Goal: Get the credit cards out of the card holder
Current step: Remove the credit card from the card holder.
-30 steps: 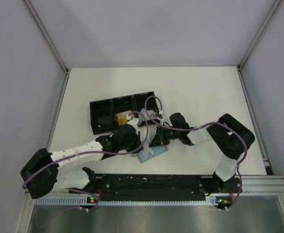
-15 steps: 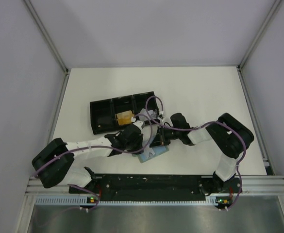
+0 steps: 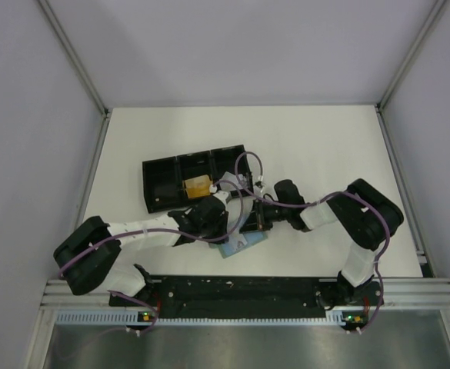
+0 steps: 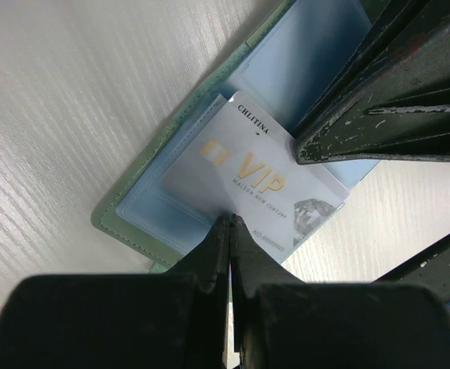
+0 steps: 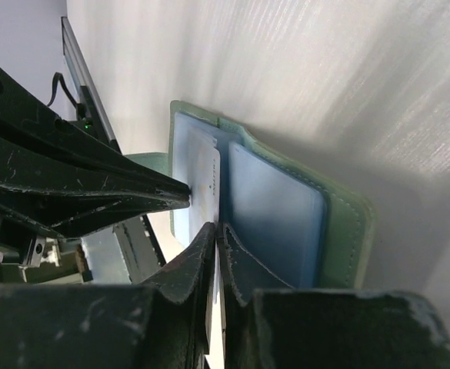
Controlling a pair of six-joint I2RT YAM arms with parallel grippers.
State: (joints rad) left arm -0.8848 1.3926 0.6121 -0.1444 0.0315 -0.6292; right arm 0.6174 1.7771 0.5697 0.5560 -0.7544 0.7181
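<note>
Close view of card extraction, mid-task. The left gripper (image 4: 229,221) has its two dark fingers pressed together. Their tips lie on the near edge of a silvery-grey plastic card (image 4: 248,181) printed "VIP" in gold. Whether that edge is pinched between them or only touched cannot be told. The right gripper (image 5: 218,228) is likewise drawn together to a fine slit, its tips at the opposite edge of the same card, directly facing the left tips. Beneath both tips lies the pale green-blue folding card holder (image 4: 113,227), opened flat on the white table (image 4: 71,92). The card projects at a slant from one of its clear pockets, part in and part out. Beyond the left gripper, in the top view, a tan-gold card (image 3: 196,187) lies in the middle compartment of a long black three-compartment tray (image 3: 161,187), and a pale one in the right compartment. By this evidence, at least two cards are judged already removed. The silvery card remains to be drawn free and set down. The arms hide most of the holder from above, and neither wrist view shows whether the other translucent pockets hold further cards.
</note>
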